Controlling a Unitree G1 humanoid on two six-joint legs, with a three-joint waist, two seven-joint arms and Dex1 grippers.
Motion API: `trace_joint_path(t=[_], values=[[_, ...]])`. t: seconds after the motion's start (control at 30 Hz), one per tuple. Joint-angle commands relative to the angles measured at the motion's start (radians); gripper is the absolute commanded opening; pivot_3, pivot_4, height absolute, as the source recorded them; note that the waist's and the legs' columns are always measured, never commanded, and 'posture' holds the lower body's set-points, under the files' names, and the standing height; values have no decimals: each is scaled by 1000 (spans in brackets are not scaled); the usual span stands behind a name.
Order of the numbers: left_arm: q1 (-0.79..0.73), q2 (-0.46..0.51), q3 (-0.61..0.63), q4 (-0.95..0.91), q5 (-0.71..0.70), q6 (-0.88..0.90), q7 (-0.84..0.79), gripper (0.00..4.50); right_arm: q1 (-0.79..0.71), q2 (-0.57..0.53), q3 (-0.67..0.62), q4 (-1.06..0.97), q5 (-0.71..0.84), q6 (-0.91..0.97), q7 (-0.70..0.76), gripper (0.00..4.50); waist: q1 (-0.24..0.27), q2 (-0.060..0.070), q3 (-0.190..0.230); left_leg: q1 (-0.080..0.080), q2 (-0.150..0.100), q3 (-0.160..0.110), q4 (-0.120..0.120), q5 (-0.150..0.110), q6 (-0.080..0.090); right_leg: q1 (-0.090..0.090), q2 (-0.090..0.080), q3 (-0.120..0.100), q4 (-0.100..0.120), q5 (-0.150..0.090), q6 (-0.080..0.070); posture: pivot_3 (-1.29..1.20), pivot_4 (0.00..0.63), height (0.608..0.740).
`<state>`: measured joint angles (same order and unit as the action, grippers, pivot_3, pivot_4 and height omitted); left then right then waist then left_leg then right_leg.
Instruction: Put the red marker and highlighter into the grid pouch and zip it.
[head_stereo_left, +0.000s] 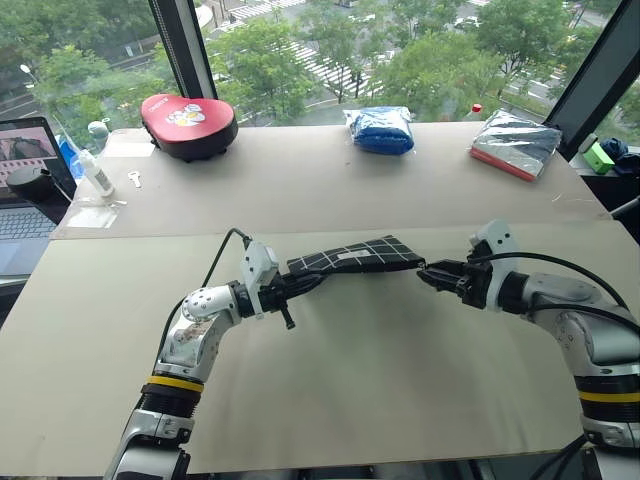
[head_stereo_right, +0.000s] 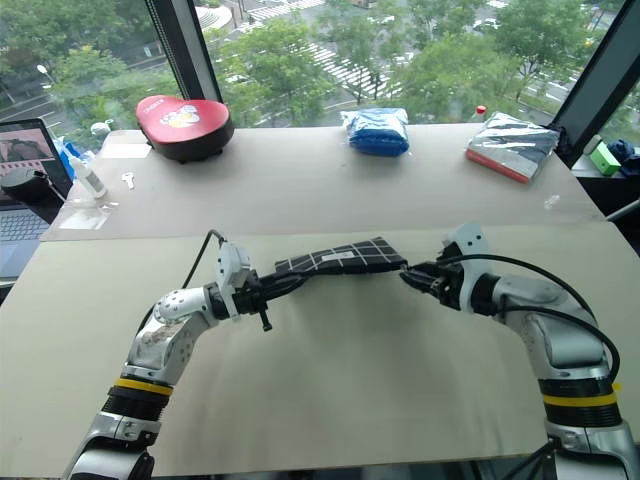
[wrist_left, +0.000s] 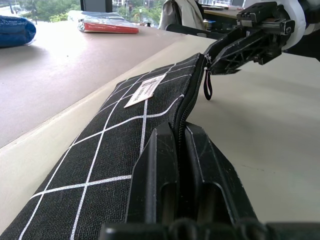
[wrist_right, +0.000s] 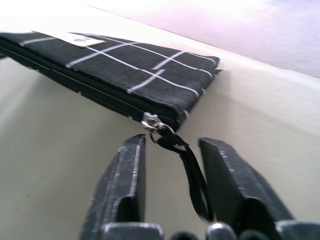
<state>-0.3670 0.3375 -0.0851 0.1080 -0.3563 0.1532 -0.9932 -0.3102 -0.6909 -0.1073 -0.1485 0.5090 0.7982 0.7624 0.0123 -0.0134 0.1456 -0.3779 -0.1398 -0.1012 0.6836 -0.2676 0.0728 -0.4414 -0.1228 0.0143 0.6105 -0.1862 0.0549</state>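
The grid pouch (head_stereo_left: 355, 255) is held just above the near table, level, with its zipper run shut to the right end. My left gripper (head_stereo_left: 290, 290) is shut on the pouch's left end, the zipper edge pinched between its fingers (wrist_left: 155, 180). My right gripper (head_stereo_left: 428, 275) is open at the pouch's right end. In the right wrist view the silver zipper pull (wrist_right: 152, 123) sits just ahead of the fingertips, and its black strap (wrist_right: 192, 170) hangs loose in the gap between them. The red marker and the highlighter are out of view.
On the far table stand a red heart-shaped case (head_stereo_left: 187, 123), a blue bundle (head_stereo_left: 381, 129) and a silver packet with a red edge (head_stereo_left: 515, 143). A laptop (head_stereo_left: 25, 190) and a small bottle (head_stereo_left: 95, 170) are at the far left.
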Motion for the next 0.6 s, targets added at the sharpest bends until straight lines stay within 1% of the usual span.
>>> trace_joint_path(t=[0.03,0.23,0.33,0.43,0.5,0.53,0.57,0.6], values=[[-18,10,6,-17,-11,-15,-19,0,44,-44,-124,-57,125,59,75,2841,5,0,0,0,0,0,0,0,0,0,0,0,0,0,0,0,150,740],[-19,23,3,-21,-13,-14,-41,0,144,-153,-229,-118,201,50,187,2841,5,0,0,0,0,0,0,-1,1,1,0,0,-1,0,0,0,150,740],[-6,60,-30,-21,17,-56,-105,0,263,-209,-330,-205,272,55,288,2841,7,0,0,0,0,0,0,-1,1,0,0,-1,-1,0,0,0,150,740],[-5,82,-51,-1,39,-103,-145,0,314,-223,-361,-249,287,42,295,2841,5,0,0,0,0,0,0,-1,1,1,0,0,-1,0,0,0,150,740],[-6,96,-64,22,56,-135,-173,829,314,-213,-375,-256,303,46,270,2894,2,0,0,2,0,1,0,-1,2,2,0,0,-1,0,0,0,150,740],[-6,98,-65,28,54,-143,-183,1009,311,-207,-377,-257,303,43,259,2894,2,0,0,2,0,1,0,-3,6,3,-1,0,-1,0,0,0,150,740],[-8,97,-64,32,50,-147,-187,1295,308,-203,-374,-257,303,40,251,2894,3,0,0,2,0,1,0,-4,6,3,-1,0,-1,0,0,0,150,740],[-9,95,-62,32,43,-145,-189,1752,308,-201,-370,-258,303,37,245,2894,4,0,0,2,0,1,0,-4,6,3,-1,0,-1,0,0,0,150,740]])
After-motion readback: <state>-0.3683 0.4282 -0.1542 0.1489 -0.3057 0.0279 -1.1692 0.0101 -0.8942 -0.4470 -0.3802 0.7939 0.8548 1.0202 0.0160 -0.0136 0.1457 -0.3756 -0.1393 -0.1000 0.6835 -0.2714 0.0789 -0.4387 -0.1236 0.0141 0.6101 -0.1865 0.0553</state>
